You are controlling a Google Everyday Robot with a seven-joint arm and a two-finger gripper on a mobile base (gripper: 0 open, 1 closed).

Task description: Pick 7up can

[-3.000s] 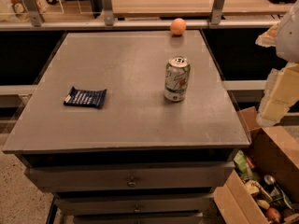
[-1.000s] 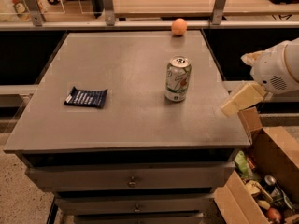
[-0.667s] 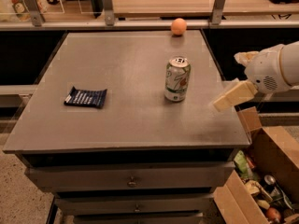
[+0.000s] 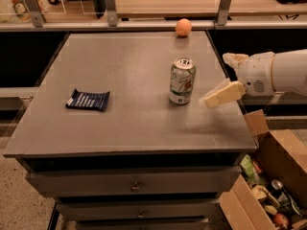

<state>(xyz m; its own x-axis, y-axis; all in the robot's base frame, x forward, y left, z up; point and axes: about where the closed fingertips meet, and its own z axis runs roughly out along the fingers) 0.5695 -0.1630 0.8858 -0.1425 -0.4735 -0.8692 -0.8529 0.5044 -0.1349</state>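
7up can (image 4: 182, 80) upright on table (image 4: 129, 56); just beside it, empty wide-open jaws

Gripper (image 4: 217, 79), fingers (image 4: 223, 94) apart, hovers just beside upright 7up can (image 4: 182, 80).

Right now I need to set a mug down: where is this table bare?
Bare: the left rear of the table, behind the snack packet, and the strip along its front edge. Crowded right: 7up can, orange ball behind it, gripper beside the can, jaws open.
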